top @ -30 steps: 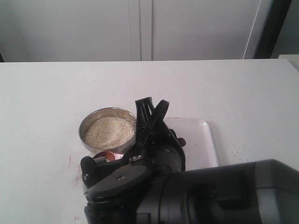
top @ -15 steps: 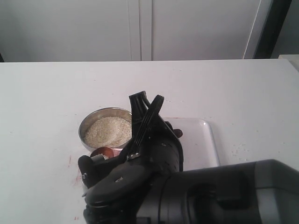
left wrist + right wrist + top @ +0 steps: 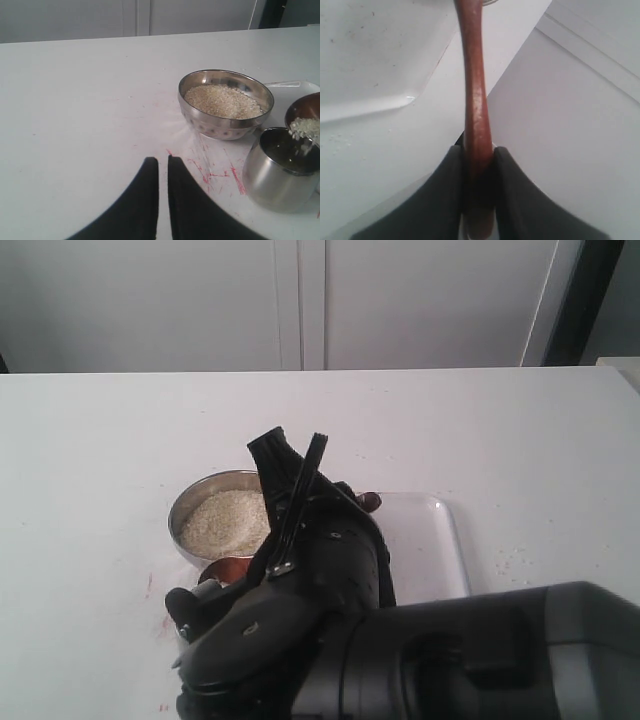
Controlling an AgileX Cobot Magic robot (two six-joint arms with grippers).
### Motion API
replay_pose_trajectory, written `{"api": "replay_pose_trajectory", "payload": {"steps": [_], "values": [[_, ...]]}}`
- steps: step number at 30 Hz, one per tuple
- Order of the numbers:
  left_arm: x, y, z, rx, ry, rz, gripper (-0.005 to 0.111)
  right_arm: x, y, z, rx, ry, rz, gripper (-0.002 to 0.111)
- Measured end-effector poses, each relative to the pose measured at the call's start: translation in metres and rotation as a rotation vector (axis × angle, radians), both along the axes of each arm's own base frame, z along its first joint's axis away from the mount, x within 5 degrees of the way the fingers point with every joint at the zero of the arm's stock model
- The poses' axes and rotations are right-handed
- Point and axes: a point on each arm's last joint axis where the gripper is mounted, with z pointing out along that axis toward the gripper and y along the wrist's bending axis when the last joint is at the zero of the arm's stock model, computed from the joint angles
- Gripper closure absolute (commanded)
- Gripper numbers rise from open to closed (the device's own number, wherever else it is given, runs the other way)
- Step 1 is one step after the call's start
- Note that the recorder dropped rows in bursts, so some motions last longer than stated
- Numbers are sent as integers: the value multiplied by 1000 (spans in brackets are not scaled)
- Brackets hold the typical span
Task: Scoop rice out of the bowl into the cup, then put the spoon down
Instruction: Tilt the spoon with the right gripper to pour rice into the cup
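The steel bowl (image 3: 198,502) (image 3: 225,120) holds pale rice (image 3: 225,522) (image 3: 222,100). Beside it, nearer the camera, stands the steel cup (image 3: 277,172), hidden in the exterior view by the right arm. My right gripper (image 3: 292,478) (image 3: 478,152) is shut on the handle of the reddish-brown wooden spoon (image 3: 474,95). The spoon's head (image 3: 306,111) (image 3: 228,568) tilts over the cup's rim, and rice grains (image 3: 303,129) slide from it into the cup. My left gripper (image 3: 163,164) hovers low over the table, away from the bowl, slightly open and empty.
A clear white tray (image 3: 432,540) (image 3: 295,86) lies just right of the bowl. Red scratch marks (image 3: 215,172) stain the table near the cup. Stray grains (image 3: 512,560) lie right of the tray. The right arm's black body (image 3: 440,660) fills the exterior view's foreground.
The right gripper has rolled to the left, keeping the spoon head above the cup and tipping it. The left gripper shows only now.
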Motion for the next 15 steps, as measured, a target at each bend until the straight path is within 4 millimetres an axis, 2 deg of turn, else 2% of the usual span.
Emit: {"api": "replay_pose_trajectory", "payload": {"steps": [15], "values": [[0,0,0,0,0,0,92,5,3,8,-94,-87,90,108]]}}
